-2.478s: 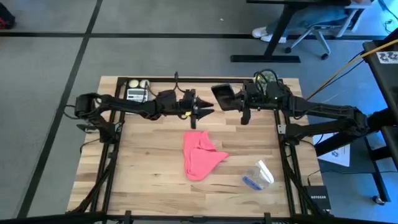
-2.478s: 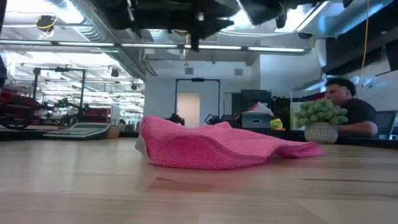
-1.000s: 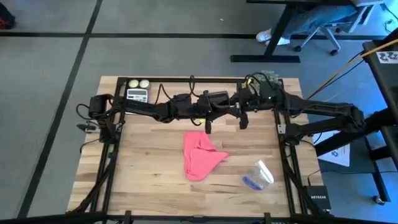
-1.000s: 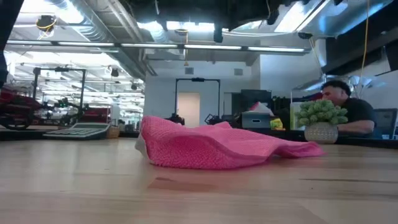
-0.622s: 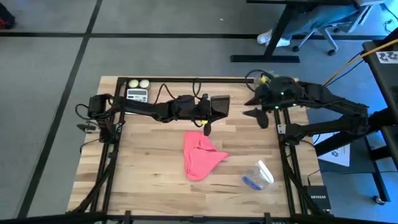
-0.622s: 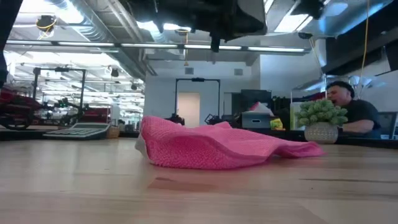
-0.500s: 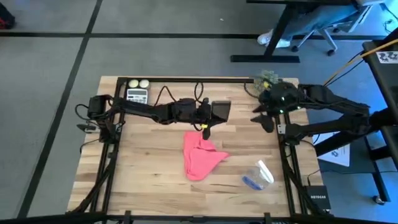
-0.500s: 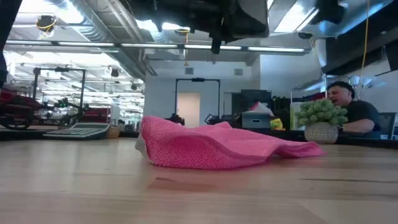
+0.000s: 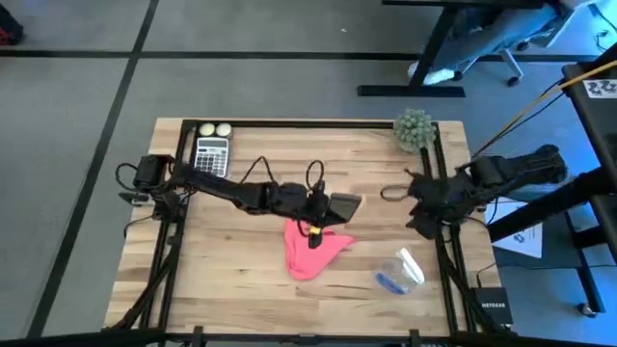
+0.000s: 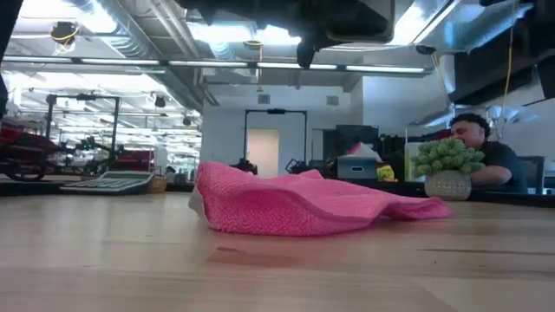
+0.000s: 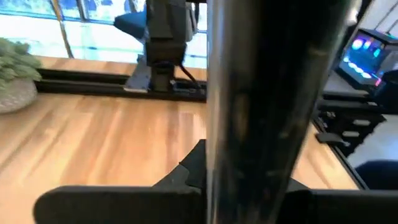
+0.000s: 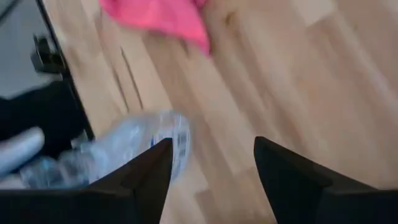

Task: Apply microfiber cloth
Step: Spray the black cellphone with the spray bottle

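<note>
Pink microfiber cloth lies crumpled mid-table. The left gripper holds a black phone above it. The right gripper gapes empty.

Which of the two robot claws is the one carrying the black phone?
The left claw, stretched to mid-table, holds the black phone just above the pink microfiber cloth. The right claw, by the table's right edge, is open and empty.

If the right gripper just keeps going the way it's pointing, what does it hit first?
Probably bare table. The open right gripper points down at the wood; the plastic bottle lies just off one finger and the pink cloth farther ahead. Depth is unclear, so that finger could clip the bottle.
</note>
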